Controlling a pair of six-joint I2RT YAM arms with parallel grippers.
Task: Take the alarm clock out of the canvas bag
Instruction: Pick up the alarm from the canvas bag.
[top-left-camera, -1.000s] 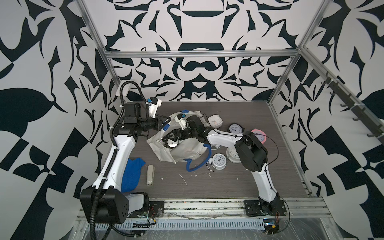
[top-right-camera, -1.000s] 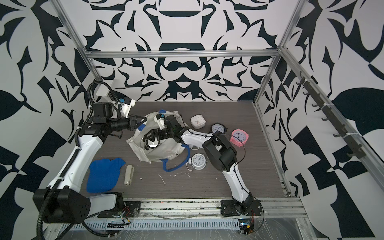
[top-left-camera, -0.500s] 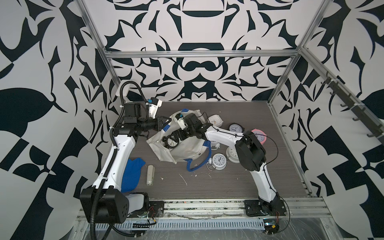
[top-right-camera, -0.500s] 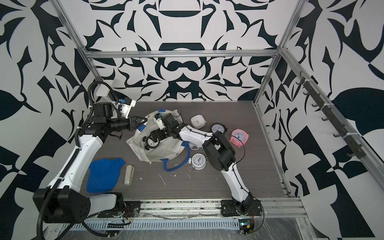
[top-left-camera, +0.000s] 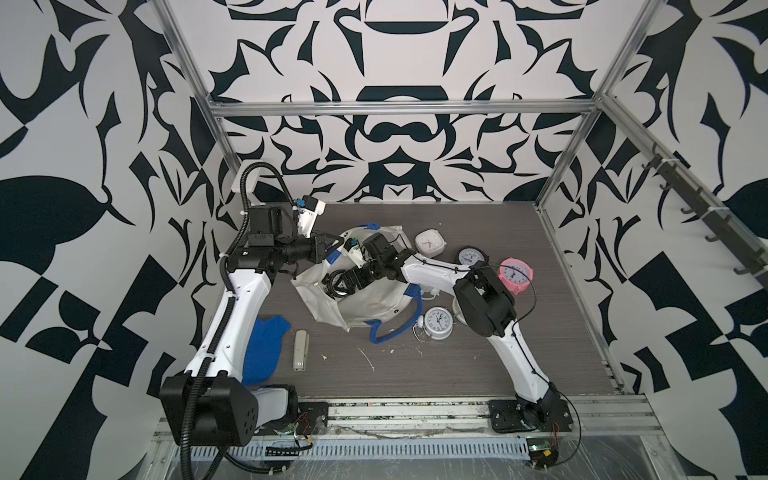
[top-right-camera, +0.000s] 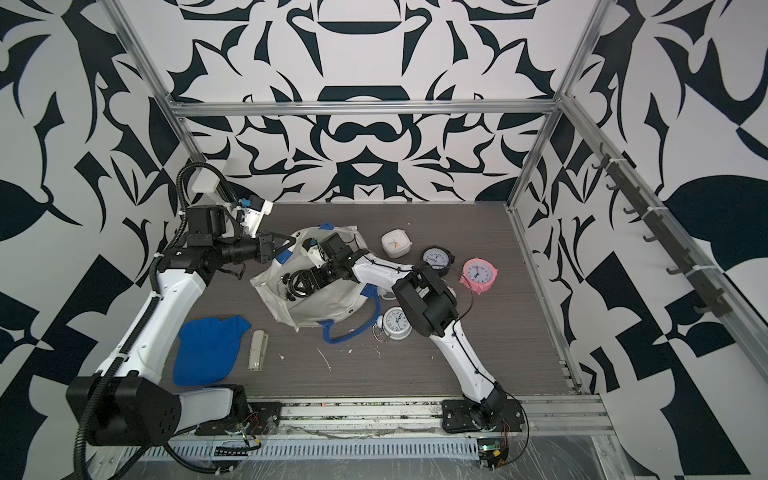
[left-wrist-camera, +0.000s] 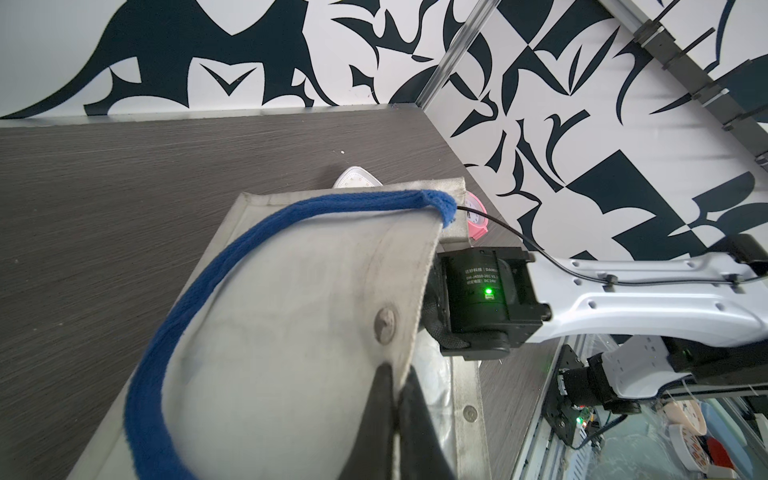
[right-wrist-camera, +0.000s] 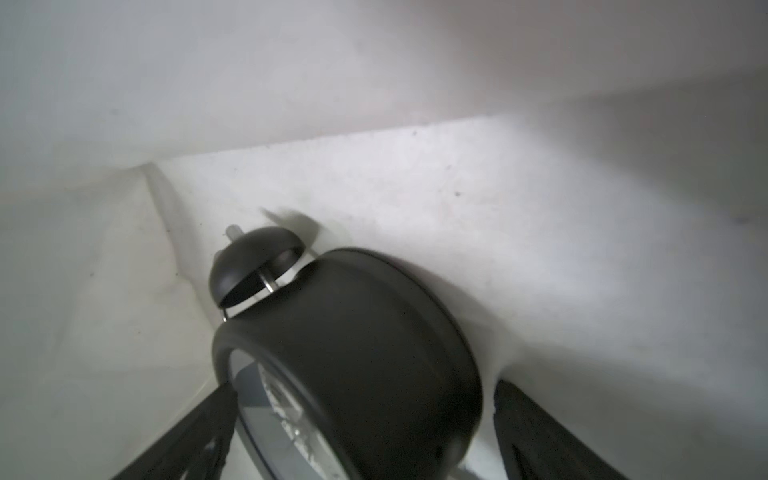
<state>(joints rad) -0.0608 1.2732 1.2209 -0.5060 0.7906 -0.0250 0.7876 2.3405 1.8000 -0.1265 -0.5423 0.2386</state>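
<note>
Alarm clock (right-wrist-camera: 353, 353) lies deep inside the canvas bag (top-left-camera: 365, 309), on the cloth floor near a corner seam. The right hand (right-wrist-camera: 363, 395) is spread wide around it, one finger close by the glass face and the other finger (right-wrist-camera: 528, 428) just clear of the back, so nothing is gripped yet. Closing from here could, I judge, catch only the rounded rim, and the smooth drum could squirt out or roll deeper. A finger could also pinch loose canvas along with it. Farther out, the left hand (left-wrist-camera: 395, 374) is clenched on the bag's rim beside the blue handle (left-wrist-camera: 232, 257), holding the mouth up. If that pinch slips, the cloth would sag onto the arm and could snag the clock on its way out. The clock is matte black and round, with a domed bell on top and a pale dial behind glass.
</note>
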